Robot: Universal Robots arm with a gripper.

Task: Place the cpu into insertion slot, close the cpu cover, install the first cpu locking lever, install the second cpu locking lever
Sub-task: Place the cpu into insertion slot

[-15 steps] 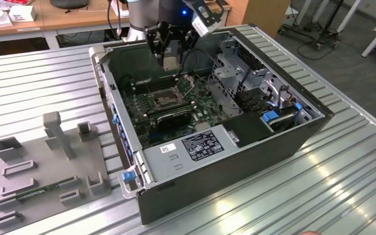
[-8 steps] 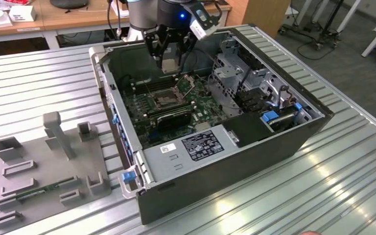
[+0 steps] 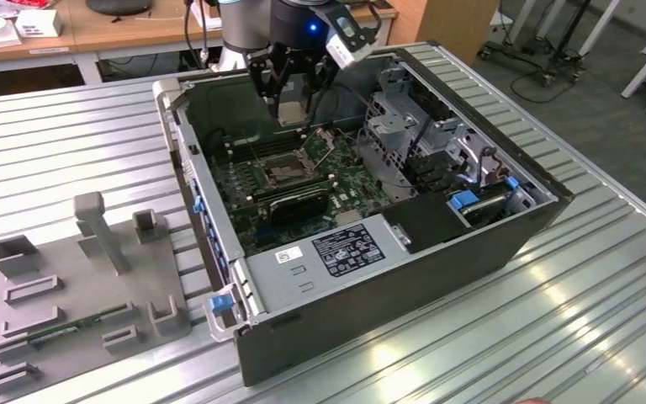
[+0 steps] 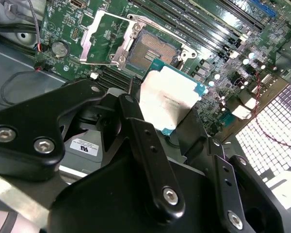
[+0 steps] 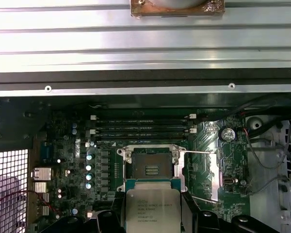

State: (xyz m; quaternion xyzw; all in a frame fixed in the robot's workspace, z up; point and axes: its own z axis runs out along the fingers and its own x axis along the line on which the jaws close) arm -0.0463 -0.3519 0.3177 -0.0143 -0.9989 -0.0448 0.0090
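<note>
Fingers [image 4: 190,127] of the gripper [image 4: 161,114] clasp the cpu [image 4: 170,94] by two opposite edges, clear above the green board [image 4: 68,24] and near the bare slot [image 4: 153,48]. The cover [image 4: 99,39] lies swung open beside the slot. The case [image 3: 413,278] rests on a ribbed counter [image 3: 76,135].

insertion slot [image 4: 150,48]: dark square socket, uncovered, set mid-motherboard [image 4: 63,24].
cpu cover [image 4: 89,42]: silver window frame, swung open beside the insertion slot.
cpu [image 4: 170,97]: flat square, silvery-tan top, green rim; clamped between the fingers [image 4: 190,127], raised off the motherboard.
</note>
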